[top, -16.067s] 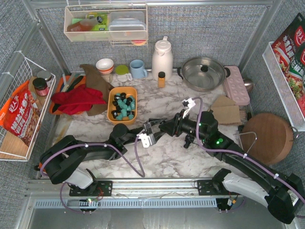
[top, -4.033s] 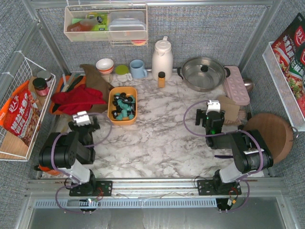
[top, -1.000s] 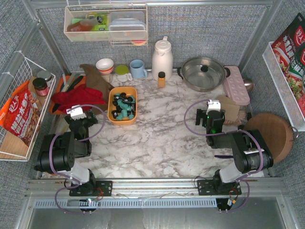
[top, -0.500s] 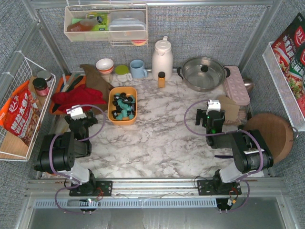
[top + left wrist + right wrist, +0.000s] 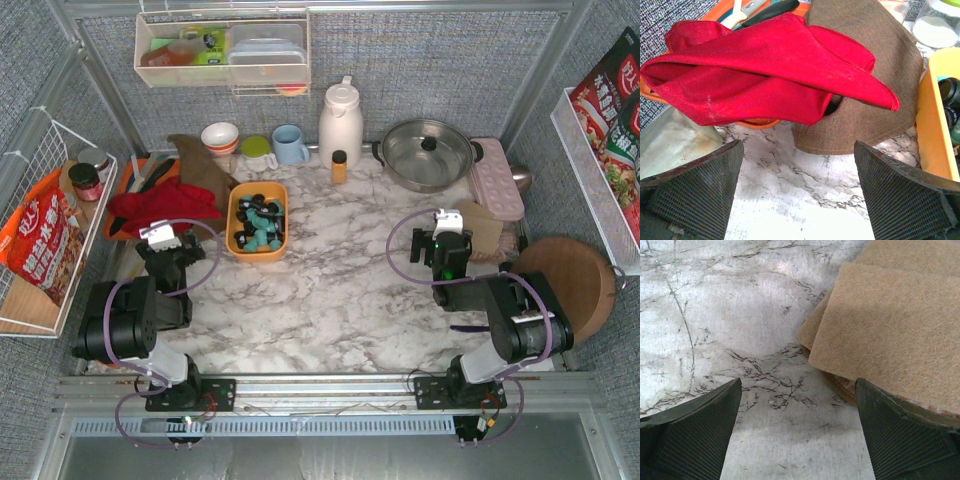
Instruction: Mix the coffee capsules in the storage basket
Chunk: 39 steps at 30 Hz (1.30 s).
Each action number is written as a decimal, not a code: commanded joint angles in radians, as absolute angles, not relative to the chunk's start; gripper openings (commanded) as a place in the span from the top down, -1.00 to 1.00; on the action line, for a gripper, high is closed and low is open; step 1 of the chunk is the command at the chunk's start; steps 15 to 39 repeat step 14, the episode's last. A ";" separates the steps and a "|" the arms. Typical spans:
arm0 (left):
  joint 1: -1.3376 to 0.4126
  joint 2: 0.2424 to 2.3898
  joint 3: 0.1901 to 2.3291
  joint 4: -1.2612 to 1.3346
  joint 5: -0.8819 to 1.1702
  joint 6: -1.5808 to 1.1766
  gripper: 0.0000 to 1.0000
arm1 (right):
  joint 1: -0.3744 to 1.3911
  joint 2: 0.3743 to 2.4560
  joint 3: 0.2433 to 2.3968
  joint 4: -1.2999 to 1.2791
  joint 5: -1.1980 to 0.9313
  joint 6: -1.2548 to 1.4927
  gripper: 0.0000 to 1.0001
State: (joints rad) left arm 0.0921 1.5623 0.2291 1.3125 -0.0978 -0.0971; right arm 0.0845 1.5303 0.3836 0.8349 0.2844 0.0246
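While both arms sit folded back near their bases, the yellow rectangular plastic storage basket (image 5: 257,220) stands on the white marble-patterned surface (image 5: 340,290), left of centre, holding the black and teal coffee capsules (image 5: 258,222). You see the two colours interleaved in the top view, not in separate clumps. That fits a finished mix or a load that came jumbled; one view doesn't settle it.

Key relation: the basket lies just right of and slightly beyond the left fingers (image 5: 800,192), its long axis running away from the bases. In the left wrist view its yellow wall (image 5: 932,125) fills the right edge. The left arm is clearly nearer; the right fingers (image 5: 800,432) are well apart, across the surface by the stacked tan fibre mats (image 5: 890,325).

Fingers: both pairs spread wide, holding nothing.

Clearance: a crumpled red cloth (image 5: 760,70) and a brown fabric piece (image 5: 870,85) lie dead ahead of the left fingers, the brown piece next to the basket's left side. Any reach into the basket should swing right and stay clear of them.
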 commanded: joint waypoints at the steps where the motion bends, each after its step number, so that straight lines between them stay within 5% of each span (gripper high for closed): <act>1: 0.092 1.565 0.229 1.345 -0.091 -0.097 -0.99 | 0.085 1.526 0.393 0.843 0.282 0.031 -0.98; 39: 0.093 1.565 0.229 1.345 -0.091 -0.097 -0.99 | 0.052 1.524 0.404 0.812 0.207 0.040 -0.98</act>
